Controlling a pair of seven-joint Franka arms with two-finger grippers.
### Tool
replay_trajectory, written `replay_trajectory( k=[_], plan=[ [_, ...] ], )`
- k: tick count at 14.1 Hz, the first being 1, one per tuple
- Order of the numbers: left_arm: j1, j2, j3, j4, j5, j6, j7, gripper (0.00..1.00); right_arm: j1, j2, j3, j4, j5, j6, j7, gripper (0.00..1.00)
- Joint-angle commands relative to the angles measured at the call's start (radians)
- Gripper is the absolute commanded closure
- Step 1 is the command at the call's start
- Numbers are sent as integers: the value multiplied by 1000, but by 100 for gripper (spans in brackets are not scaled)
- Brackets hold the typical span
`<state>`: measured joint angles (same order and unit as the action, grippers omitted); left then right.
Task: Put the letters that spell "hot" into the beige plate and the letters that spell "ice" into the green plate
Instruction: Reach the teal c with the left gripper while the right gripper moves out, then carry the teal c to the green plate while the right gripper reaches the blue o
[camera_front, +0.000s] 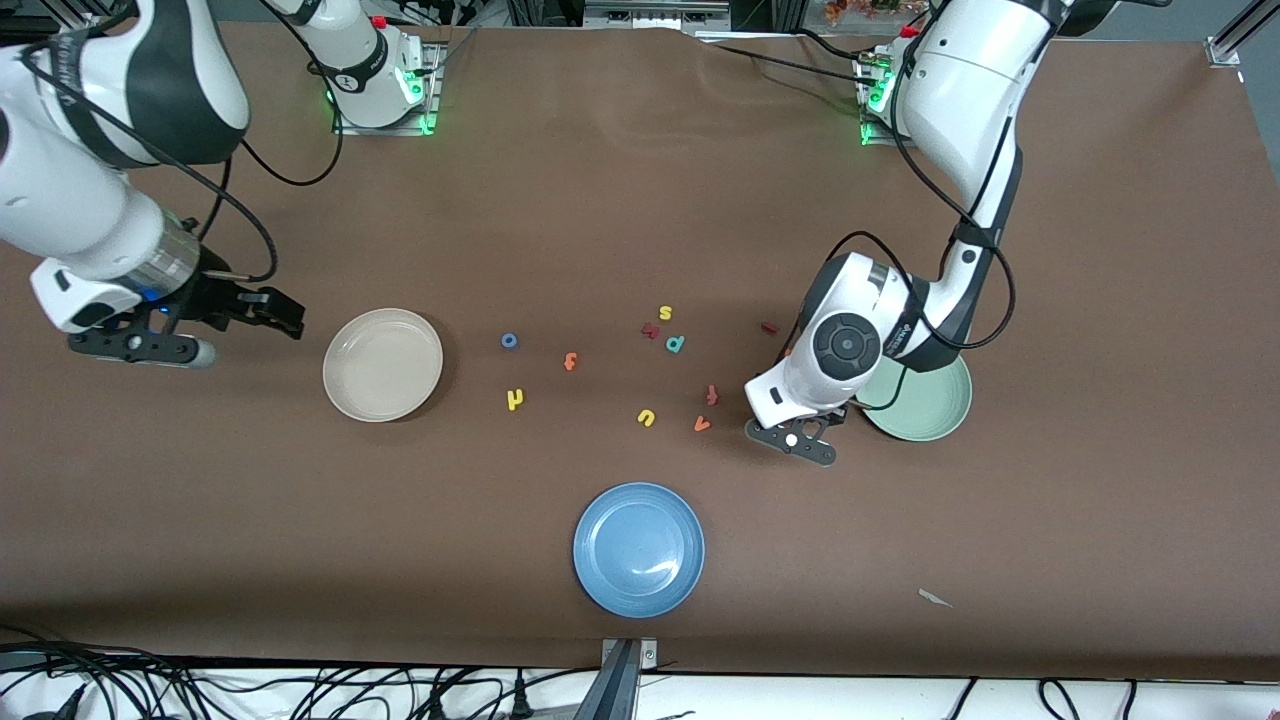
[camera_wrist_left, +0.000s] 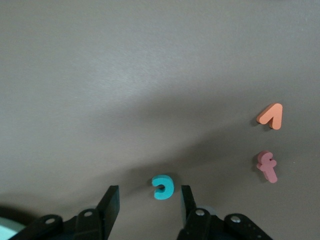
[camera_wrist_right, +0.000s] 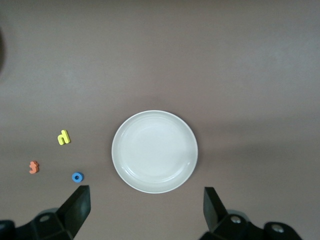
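**Front view: left gripper above the table near the teal c**

Front view shows the left gripper (camera_front: 800, 437) a little above the table just beside the green plate (camera_front: 935, 420), on the side toward the right arm's end. In the left wrist view its fingers (camera_wrist_left: 111, 202) stand apart with the teal c (camera_wrist_left: 163, 187) lying on the table between them; neither finger touches it. Near the c lie the orange v (camera_wrist_left: 271, 116) and the darker red f-like letter (camera_wrist_left: 267, 166), side by side.

The right gripper (camera_front: 255, 312) hangs over the table beside the beige plate (camera_front: 383, 364), toward the right arm's end, its jaws wide apart. That arm is moving. The beige plate holds nothing.

Between the two plates the foam letters are scattered: the blue o (camera_front: 509, 341), the orange t (camera_front: 570, 361) and the yellow h (camera_front: 515, 399) near the beige plate; the yellow u (camera_front: 646, 417), the teal p (camera_front: 675, 344), a yellow s (camera_front: 665, 313) and a dark red letter (camera_front: 650, 330) toward the middle. A dark red short bar i (camera_front: 769, 327) lies near the left arm's wrist. The blue plate (camera_front: 639, 549) sits nearest the front camera. No brand or label can be read.
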<state>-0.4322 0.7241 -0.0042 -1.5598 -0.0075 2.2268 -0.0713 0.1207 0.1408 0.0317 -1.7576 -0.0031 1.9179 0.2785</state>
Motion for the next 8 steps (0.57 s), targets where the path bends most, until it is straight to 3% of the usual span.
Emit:
replay_trajectory(
  k=[1,8],
  plan=[
    [-19,12,9,-34,-34,74,1,42,1,-13,46,-68,2,71,102,0],
    [-19,41,9,-48,-34,83,1,42,51,29,129,-264,2,346,306,0]
  ],
)
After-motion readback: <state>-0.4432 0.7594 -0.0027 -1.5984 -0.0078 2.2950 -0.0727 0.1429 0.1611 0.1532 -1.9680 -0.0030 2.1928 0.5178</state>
